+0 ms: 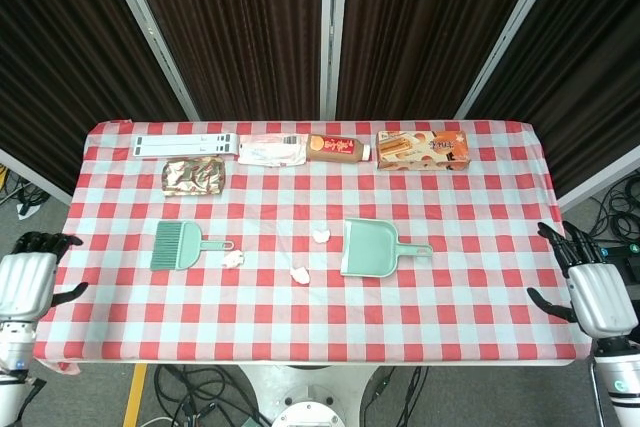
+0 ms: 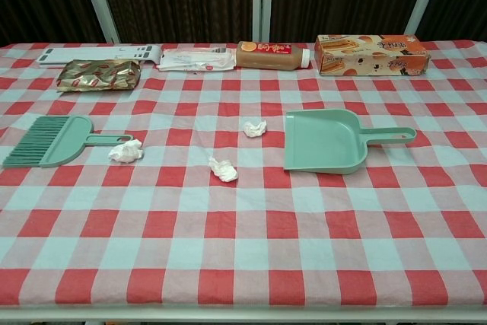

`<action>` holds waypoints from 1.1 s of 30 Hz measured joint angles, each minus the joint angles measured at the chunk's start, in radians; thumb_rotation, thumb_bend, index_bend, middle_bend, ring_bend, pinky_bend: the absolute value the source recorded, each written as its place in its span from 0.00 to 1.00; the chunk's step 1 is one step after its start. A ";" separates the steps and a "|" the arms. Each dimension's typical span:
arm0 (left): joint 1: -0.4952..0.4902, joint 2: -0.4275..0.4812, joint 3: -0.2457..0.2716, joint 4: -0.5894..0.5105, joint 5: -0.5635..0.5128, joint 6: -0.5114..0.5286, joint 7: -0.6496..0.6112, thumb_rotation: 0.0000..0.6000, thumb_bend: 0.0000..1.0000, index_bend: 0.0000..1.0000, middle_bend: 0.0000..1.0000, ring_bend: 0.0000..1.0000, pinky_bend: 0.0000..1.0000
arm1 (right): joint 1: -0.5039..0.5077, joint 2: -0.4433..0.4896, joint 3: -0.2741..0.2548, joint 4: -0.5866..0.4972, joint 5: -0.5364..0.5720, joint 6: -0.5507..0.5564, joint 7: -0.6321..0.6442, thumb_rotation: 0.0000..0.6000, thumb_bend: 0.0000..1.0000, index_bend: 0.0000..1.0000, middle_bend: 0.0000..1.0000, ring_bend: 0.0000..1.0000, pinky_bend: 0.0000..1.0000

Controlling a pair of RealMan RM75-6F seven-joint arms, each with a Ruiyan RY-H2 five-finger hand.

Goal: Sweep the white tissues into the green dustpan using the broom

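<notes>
A green broom [image 1: 180, 245] [image 2: 52, 141] lies on the checked cloth at the left, handle pointing right. The green dustpan [image 1: 373, 248] [image 2: 327, 140] lies right of centre, its mouth facing left. Three crumpled white tissues lie between them: one by the broom handle [image 1: 232, 259] [image 2: 125, 151], one in the middle [image 1: 300, 274] [image 2: 224, 169], one near the dustpan mouth [image 1: 321, 236] [image 2: 255, 128]. My left hand [image 1: 28, 281] hangs open off the table's left edge. My right hand [image 1: 590, 287] hangs open off the right edge. Neither hand appears in the chest view.
Along the back edge lie a white flat strip [image 1: 186, 145], a foil snack packet [image 1: 195, 176], a white wrapped pack [image 1: 270, 151], a brown bottle on its side [image 1: 338, 148] and an orange box [image 1: 422, 148]. Cables trail on the floor below.
</notes>
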 measured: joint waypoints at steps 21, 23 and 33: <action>-0.392 -0.281 -0.072 0.194 -0.253 -0.440 0.270 1.00 0.20 0.42 0.40 0.30 0.24 | 0.027 0.019 0.036 -0.019 0.029 -0.066 -0.008 1.00 0.12 0.03 0.18 0.02 0.10; -0.406 -0.305 -0.068 0.204 -0.274 -0.439 0.318 1.00 0.20 0.42 0.40 0.30 0.24 | 0.027 0.018 0.037 -0.017 0.030 -0.070 -0.005 1.00 0.12 0.03 0.18 0.02 0.10; -0.487 -0.428 -0.052 0.262 -0.409 -0.429 0.532 1.00 0.20 0.41 0.40 0.30 0.25 | 0.030 0.010 0.040 0.002 0.037 -0.089 0.022 1.00 0.12 0.03 0.18 0.02 0.10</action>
